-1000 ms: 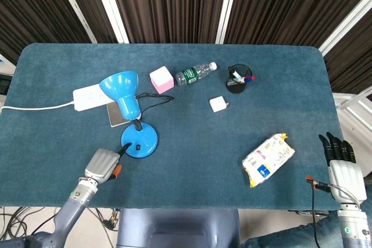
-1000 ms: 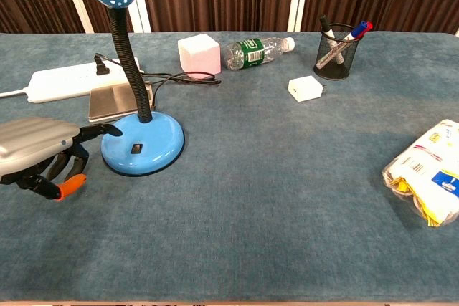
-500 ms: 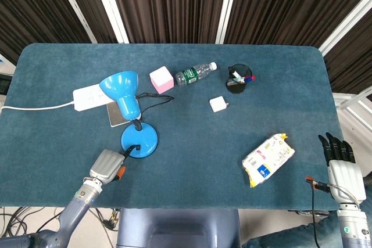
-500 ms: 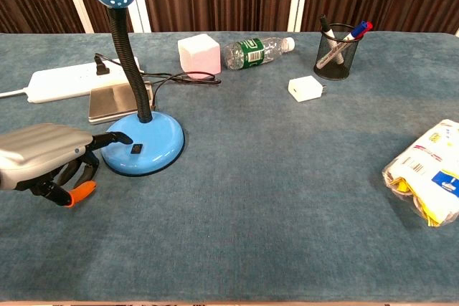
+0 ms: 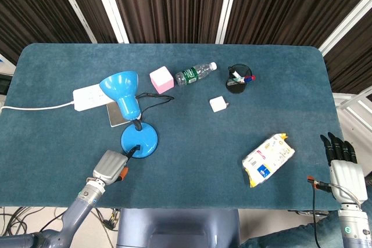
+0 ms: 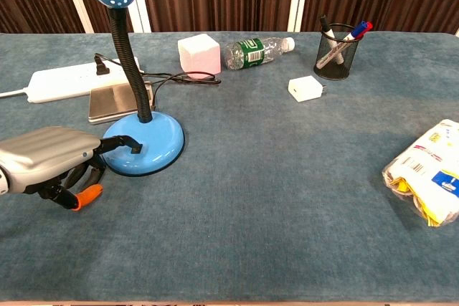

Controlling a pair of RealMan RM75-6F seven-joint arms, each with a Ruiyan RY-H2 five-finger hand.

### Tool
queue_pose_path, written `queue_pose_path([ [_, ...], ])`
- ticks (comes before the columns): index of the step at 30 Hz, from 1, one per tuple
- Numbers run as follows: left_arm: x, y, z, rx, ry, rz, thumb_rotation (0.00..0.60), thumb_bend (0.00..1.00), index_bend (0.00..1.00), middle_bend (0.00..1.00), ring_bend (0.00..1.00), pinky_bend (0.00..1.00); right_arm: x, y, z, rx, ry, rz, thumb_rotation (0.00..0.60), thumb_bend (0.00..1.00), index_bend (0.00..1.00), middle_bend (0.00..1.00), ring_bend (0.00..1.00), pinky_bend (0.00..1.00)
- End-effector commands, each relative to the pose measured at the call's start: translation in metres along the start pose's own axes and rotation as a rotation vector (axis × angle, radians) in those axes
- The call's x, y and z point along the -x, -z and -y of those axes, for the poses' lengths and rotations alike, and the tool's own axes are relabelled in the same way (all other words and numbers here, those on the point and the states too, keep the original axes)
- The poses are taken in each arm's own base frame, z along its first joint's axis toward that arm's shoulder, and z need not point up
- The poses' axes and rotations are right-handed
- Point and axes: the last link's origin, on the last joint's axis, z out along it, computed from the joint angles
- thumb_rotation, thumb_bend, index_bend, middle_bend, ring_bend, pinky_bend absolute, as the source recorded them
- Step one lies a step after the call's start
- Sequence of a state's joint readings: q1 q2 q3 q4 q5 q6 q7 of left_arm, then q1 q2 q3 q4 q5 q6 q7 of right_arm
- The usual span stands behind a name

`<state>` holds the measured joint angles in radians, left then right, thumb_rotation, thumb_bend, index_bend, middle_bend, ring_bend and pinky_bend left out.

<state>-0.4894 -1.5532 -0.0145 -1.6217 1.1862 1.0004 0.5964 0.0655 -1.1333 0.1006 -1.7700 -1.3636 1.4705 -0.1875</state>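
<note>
Blue desk lamp (image 5: 129, 114) stands upright on the bench (image 5: 192, 161), left of centre; round base (image 6: 143, 144) flat on the cloth, gooseneck up, shade tilted toward 11 o'clock. Left hand (image 6: 51, 165) sits at the base's 7–8 o'clock in head view, one dark fingertip stretched out onto the base by its small black switch (image 6: 135, 149), touching or nearly so; can't tell which. Other fingers curled under, nothing gripped. Orange tip shows below the palm.

Outward from the lamp: silver flat box (image 6: 115, 102) just behind the base, white power strip (image 5: 88, 96) at 10 o'clock with the lamp's black cord plugged in. Pink cube (image 5: 161, 79) at 1 o'clock, green-label bottle (image 5: 195, 74) lying on its side just beyond it. White charger (image 5: 218, 104) at 3 o'clock, mesh pen cup (image 5: 238, 79) further on. Snack bag (image 5: 267, 159) well apart at 4 o'clock.

Right hand (image 5: 342, 161) off the bench edge at far right, fingers straight and apart, holding nothing.
</note>
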Motion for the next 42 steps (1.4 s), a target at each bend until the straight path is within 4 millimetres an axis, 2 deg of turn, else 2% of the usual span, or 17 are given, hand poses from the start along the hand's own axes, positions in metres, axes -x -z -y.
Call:
queue_pose_path([
  [1, 0.001, 0.000, 0.000, -0.003, -0.002, 0.004, 0.600, 0.51, 0.10, 0.63, 0.65, 0.67, 0.000, 0.000, 0.000, 0.000, -0.001, 0.000, 0.600, 0.11, 0.01, 0.02, 0.04, 0.00],
  [19, 0.004, -0.003, 0.006, -0.013, 0.063, 0.075, 0.600, 0.51, 0.11, 0.62, 0.65, 0.67, 0.001, 0.000, 0.000, 0.009, 0.003, 0.003, 0.600, 0.11, 0.01, 0.02, 0.04, 0.00],
  [22, -0.002, -0.001, 0.008, -0.017, 0.043, 0.043, 0.600, 0.51, 0.11, 0.61, 0.63, 0.67, 0.001, 0.000, 0.000, 0.012, 0.003, 0.002, 0.600, 0.11, 0.01, 0.02, 0.04, 0.00],
  [25, -0.021, 0.003, 0.011, -0.036, 0.037, -0.050, 0.600, 0.51, 0.11, 0.58, 0.60, 0.64, 0.001, 0.000, -0.001, 0.013, 0.004, 0.000, 0.600, 0.11, 0.01, 0.02, 0.04, 0.00],
  [28, -0.053, 0.016, 0.018, -0.079, 0.067, -0.198, 0.600, 0.46, 0.12, 0.50, 0.50, 0.52, 0.001, 0.000, -0.001, 0.013, 0.004, 0.006, 0.600, 0.11, 0.01, 0.02, 0.04, 0.00],
  [30, -0.070, 0.030, 0.026, -0.123, 0.106, -0.264, 0.600, 0.41, 0.12, 0.40, 0.35, 0.37, 0.001, 0.000, -0.001, 0.013, 0.003, 0.008, 0.600, 0.11, 0.01, 0.02, 0.04, 0.00],
  [32, -0.082, 0.043, 0.033, -0.155, 0.132, -0.294, 0.600, 0.38, 0.12, 0.32, 0.25, 0.27, 0.000, 0.000, 0.000, 0.012, 0.002, 0.006, 0.600, 0.11, 0.01, 0.02, 0.04, 0.00],
  [35, -0.095, 0.069, 0.054, -0.232, 0.109, -0.368, 0.600, 0.32, 0.14, 0.28, 0.20, 0.23, -0.001, 0.001, 0.000, 0.012, 0.000, 0.005, 0.600, 0.11, 0.01, 0.02, 0.04, 0.00],
  [38, -0.092, 0.096, 0.073, -0.283, 0.063, -0.415, 0.600, 0.28, 0.14, 0.22, 0.13, 0.18, 0.000, 0.001, 0.000, 0.012, -0.001, 0.011, 0.600, 0.11, 0.01, 0.02, 0.04, 0.00],
  [42, -0.077, 0.139, 0.096, -0.355, 0.103, -0.389, 0.600, 0.23, 0.14, 0.15, 0.06, 0.11, 0.000, 0.002, 0.003, -0.006, 0.003, 0.012, 0.600, 0.11, 0.01, 0.02, 0.04, 0.00],
])
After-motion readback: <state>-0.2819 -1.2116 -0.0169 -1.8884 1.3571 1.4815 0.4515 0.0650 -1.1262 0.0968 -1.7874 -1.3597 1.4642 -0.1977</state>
